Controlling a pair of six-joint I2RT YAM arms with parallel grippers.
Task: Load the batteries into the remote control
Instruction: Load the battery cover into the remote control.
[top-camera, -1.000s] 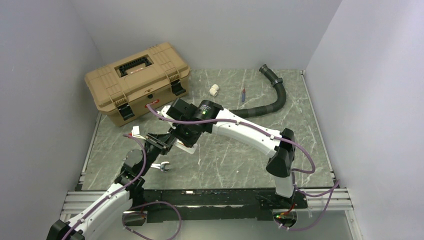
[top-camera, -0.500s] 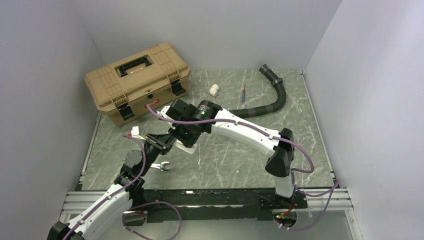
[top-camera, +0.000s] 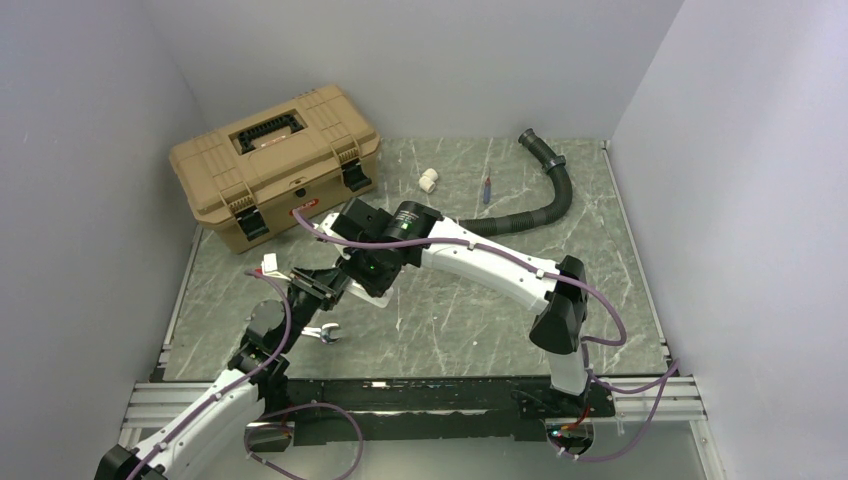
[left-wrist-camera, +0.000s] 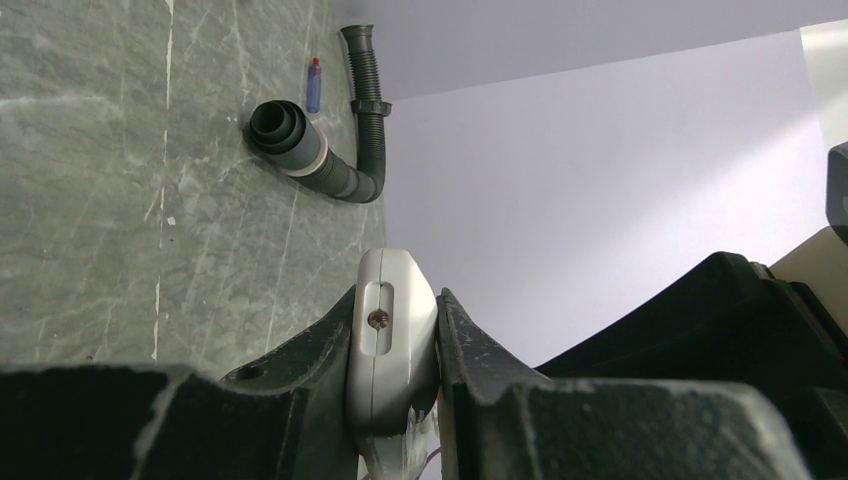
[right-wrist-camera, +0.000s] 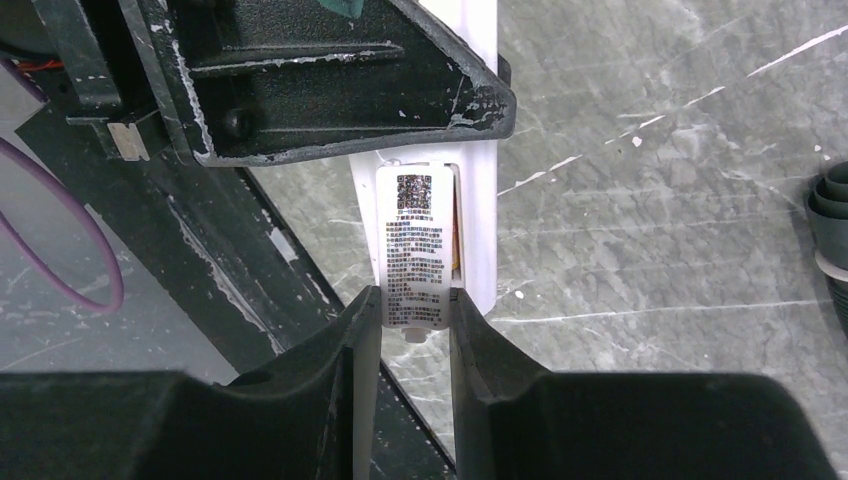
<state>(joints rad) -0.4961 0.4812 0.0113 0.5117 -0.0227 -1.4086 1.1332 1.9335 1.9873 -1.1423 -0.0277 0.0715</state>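
My left end effector (left-wrist-camera: 397, 300) is clenched on the remote control (left-wrist-camera: 392, 345), held above the bench (top-camera: 470, 320) toward its left edge. My right end effector (right-wrist-camera: 415, 305) pinches a white labelled panel (right-wrist-camera: 415, 235) against the remote's back.

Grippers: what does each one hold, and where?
Left gripper: the remote, near one end. Right gripper: the labelled cover, at its near end.

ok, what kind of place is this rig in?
Probably a lab test cell, not a home: plain grey walls box in a marble-pattern table, and props like a tan toolbox and corrugated hose lie around.
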